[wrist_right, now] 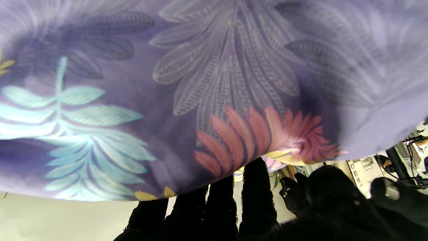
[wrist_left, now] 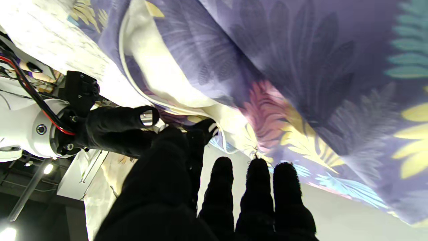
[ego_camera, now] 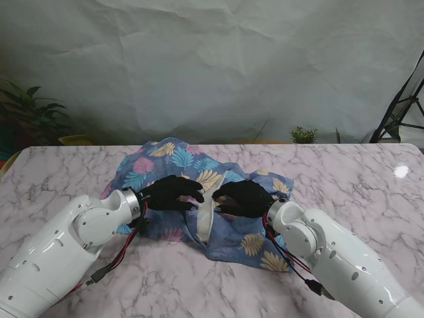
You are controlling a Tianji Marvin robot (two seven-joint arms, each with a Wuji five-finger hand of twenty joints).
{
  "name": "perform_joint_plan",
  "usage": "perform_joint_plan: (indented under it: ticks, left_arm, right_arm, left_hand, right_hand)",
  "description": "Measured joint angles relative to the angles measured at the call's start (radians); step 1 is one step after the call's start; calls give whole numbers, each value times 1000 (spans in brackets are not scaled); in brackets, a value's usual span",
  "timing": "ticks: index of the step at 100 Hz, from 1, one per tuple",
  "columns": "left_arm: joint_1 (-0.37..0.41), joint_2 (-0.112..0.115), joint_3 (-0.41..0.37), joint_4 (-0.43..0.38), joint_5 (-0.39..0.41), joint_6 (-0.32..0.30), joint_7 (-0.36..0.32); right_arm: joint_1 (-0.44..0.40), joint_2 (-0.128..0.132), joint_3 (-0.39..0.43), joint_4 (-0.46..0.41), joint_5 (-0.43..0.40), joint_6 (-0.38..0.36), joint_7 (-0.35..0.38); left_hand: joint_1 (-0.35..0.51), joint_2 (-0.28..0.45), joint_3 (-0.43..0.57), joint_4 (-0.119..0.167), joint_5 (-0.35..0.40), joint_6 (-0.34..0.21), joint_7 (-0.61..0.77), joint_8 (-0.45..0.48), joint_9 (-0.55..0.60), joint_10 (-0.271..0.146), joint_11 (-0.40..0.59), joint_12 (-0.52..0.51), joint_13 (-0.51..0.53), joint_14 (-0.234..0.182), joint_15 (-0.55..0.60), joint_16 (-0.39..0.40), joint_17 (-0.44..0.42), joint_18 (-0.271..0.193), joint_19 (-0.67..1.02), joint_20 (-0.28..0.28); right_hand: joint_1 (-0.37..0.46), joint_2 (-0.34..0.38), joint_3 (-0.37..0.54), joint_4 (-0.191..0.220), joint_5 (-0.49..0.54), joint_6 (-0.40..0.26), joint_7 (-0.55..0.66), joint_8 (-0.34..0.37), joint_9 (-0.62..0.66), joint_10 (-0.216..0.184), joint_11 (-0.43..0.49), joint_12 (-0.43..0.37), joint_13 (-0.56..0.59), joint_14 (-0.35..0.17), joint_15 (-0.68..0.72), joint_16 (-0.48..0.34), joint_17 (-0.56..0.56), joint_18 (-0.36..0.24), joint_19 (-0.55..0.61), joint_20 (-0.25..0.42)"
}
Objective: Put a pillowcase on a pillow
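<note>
1. Pillowcase (ego_camera: 173, 162): blue leaf-print fabric, bunched mid-table on the marble table (ego_camera: 59, 175), mouth facing up. The far part looks filled out; the near part is loose and wrinkled.
2. Pillow (ego_camera: 205, 224): a white strip shows at the opening between your two hands. The rest is under the fabric, so most of it looks to be inside already.
3. Left hand (ego_camera: 171, 193): held above the fabric just left of the opening, fingers stretched out toward the right hand. In the left wrist view its fingers (wrist_left: 255, 187) sit side by side with the cloth beyond them; whether it's pinching the hem, can't tell.
4. Right hand (ego_camera: 244, 197): just right of the opening, fingers curled, tips close to the left hand's. In the right wrist view fabric hangs over the fingertips (wrist_right: 255, 187); grip not confirmable either.
5. Step, my read: late stage, working the mouth over the pillow's last exposed end.
6. Next move calls for a firm hold on the hem each side, then pulling it over the white edge. Keep both hands level, otherwise the cloth bunches.
</note>
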Motion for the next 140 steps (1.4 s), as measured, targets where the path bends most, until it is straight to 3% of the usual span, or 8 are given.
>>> perform_joint_plan:
  ticks: [15,26,51,79,87,99,114,140]
  left_arm:
    - [3,3,-4,0,30,4,1]
    - [-32,23,39,4,33,-1,-107]
    - [-163,55,181,80,117,-154,-136]
    - [-199,46,227,119,347,-223,37]
    - [-198,41,228,124,457,-228,148]
    - [-200,31,240,158,386,-220,197]
    - [-180,15,222,178,381,-203,250]
    - [-133,-12,171,184,374,-219,411]
  right_arm:
    - [36,-5,-47,33,14,1,-6]
    - [52,-9,-66,43,20,3,-8]
    - [57,-15,-70,46,24,5,-2]
    - [50,-14,-55,46,41,9,14]
    - [49,-14,-55,45,47,9,15]
    - [53,-14,-64,51,55,8,16]
    - [58,-14,-72,61,59,6,19]
    - [77,-15,-100,81,82,7,20]
  left_hand:
    - [13,-1,301,0,-10,-37,-12,-44,-42,0,-23,1,-50,-1,-8,1,-29,1,-53,0]
    - [14,-33,442,0,-78,-68,-68,-97,-129,-1,-36,5,-116,1,-19,1,-39,1,-105,0]
    - [-12,-109,362,0,-184,-71,-130,-148,-229,37,-155,-2,-136,30,0,35,-25,0,-15,51]
    - [-50,-111,259,0,-163,-89,0,-98,-250,76,-150,312,-76,-38,350,278,90,-74,375,161]
    - [-16,-114,112,0,-118,-109,194,-13,-250,85,-116,435,-45,-59,451,342,125,-89,451,172]
    - [-7,-123,-5,0,-164,-115,631,215,-250,86,-29,476,11,-79,505,363,180,-102,506,172]
    - [-11,-134,-17,0,-242,-79,854,400,-248,85,82,471,70,-77,512,349,233,-103,532,172]
    - [-139,-248,307,-25,-198,5,910,414,19,60,266,268,270,-42,438,245,371,-61,549,128]
  right_hand:
    - [0,0,0,0,0,0,0,-1,0,0,0,0,0,0,0,0,-8,0,0,-1]
    - [0,0,0,0,0,0,0,-10,0,0,0,0,0,0,0,0,-8,0,0,-6]
    - [0,0,0,0,3,15,2,-11,0,0,0,0,0,0,0,0,-8,1,-2,-9]
    - [0,0,0,0,3,47,3,-13,0,-1,0,-7,0,-1,0,0,-8,-5,-14,-16]
    - [0,0,0,0,3,26,0,-13,0,-1,0,-9,0,-1,0,0,-8,-5,-15,-22]
    - [0,0,0,0,3,26,0,-13,0,-1,0,-10,0,-1,-1,-1,-21,-8,-15,-23]
    - [0,0,0,0,3,26,0,-14,-1,-1,0,-12,0,-1,-2,-4,-23,-11,-17,-29]
    - [0,0,1,0,3,25,0,-14,-5,-1,0,-12,0,-1,-3,-4,-24,-11,-18,-30]
